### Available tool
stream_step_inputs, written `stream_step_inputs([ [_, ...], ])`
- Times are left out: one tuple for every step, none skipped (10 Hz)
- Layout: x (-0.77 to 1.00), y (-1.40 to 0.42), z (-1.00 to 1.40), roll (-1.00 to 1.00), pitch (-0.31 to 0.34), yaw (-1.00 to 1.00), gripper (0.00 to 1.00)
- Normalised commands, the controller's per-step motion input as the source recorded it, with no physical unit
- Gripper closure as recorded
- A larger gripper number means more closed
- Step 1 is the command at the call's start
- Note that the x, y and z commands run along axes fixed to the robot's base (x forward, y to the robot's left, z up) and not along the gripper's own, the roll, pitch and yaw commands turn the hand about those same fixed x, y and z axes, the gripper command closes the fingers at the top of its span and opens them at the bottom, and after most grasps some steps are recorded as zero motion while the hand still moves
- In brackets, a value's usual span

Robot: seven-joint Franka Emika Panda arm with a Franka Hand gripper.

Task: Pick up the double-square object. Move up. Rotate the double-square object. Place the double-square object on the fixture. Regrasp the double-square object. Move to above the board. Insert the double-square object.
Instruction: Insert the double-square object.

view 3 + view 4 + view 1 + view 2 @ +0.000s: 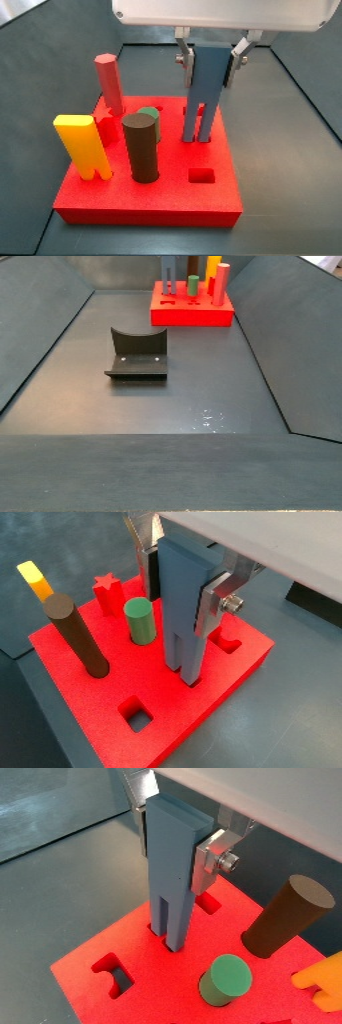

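The hand point(209, 58) hangs over the large flat red rectangular board point(160, 205), its 2 flat silver fingers point(217, 600) closed on the upper part of the slim slate-blue double-square object point(205, 90), which stands upright between them. In both wrist views the peg's 2 square prongs point(170, 933) point straight down and meet the board's top at the pair of small square holes; how deep they sit cannot be told.

On the same board stand a dark brown cylinder point(140, 148), a green round peg point(139, 620), a yellow 2-legged peg point(82, 146), and a tall red peg point(108, 85) at the far side. In a wrist view a red star-shaped piece point(107, 588) shows near the yellow peg. A square hole point(202, 176) near the board's front edge is open, and another cut-out point(112, 972) shows in a wrist view.

In a side view the board point(193, 313) sits at the far end of the dark grey floor, and the dark L-shaped fixture point(138, 353) stands on its base plate well apart from it, nearer the camera.
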Motion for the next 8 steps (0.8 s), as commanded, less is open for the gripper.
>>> stream_step_inputs([
  [0.08,0.00,-0.28,0.00,-0.016,0.00,1.00],
  [0.14,0.00,-0.36,0.00,-0.036,0.00,1.00],
  [0.18,0.00,-0.52,-0.01,-0.066,0.00,1.00],
  [0.08,0.00,-0.55,-0.06,-0.076,-0.06,1.00],
  [0.00,-0.01,-0.50,-0.04,-0.089,-0.10,1.00],
  [0.00,-0.04,-0.40,0.00,-0.074,-0.07,1.00],
  [0.00,-0.07,-0.39,0.03,-0.093,-0.04,1.00],
  [0.00,-0.07,-0.42,0.04,-0.097,-0.03,1.00],
])
